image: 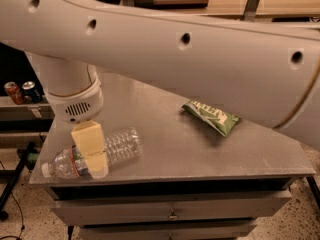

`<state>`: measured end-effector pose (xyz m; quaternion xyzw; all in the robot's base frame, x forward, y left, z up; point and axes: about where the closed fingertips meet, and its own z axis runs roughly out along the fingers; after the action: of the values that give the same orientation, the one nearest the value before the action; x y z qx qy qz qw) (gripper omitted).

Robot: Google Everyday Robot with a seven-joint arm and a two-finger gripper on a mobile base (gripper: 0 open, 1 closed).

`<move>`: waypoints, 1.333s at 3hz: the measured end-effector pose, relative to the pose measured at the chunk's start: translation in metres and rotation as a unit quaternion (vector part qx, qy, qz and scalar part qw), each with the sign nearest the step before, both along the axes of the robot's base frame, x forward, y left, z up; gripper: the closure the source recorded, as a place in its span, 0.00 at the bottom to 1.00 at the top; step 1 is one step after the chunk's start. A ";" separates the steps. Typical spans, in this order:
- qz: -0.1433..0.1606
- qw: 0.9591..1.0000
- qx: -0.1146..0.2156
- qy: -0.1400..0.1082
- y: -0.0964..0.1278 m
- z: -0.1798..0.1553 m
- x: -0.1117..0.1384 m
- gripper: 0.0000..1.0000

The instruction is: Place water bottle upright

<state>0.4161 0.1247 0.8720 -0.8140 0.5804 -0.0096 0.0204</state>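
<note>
a grey metal table (165, 151) over a drawer front (172, 214) fills the near view. close to its front left edge the water bottle (121, 145) lies on its side, white cap toward the corner, base pointing right and slightly back. the gripper (93, 156) hangs from a round white wrist straight down onto the bottle's middle, covering the label band; whether it has closed on the bottle or only sits over it cannot be told. the step in hand looks like securing the grasp before tipping the bottle up. to do it well, the hold should be firm on the ribbed body without crushing the thin plastic. the lift should clear the tabletop before the wrist turns, so the base comes down flat and well in from the edge. the bottle runs crosswise under the gripper, cap end showing on one side and clear ribbed body on the other. farther back to the right lies a green snack bag (211, 117), well apart. beyond the table's left side two soda cans (22, 91) stand on a dark shelf, and the thick white arm (190, 54) spans the top.
</note>
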 end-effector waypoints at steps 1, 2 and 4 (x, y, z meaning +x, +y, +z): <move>-0.018 1.000 0.006 0.002 0.001 -0.017 0.003 0.00; -0.030 0.999 0.011 0.003 -0.001 -0.030 0.003 0.00; -0.037 0.999 0.016 0.004 -0.005 -0.038 0.005 0.41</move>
<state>0.4215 0.1200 0.8338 -0.7917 0.6102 0.0020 0.0311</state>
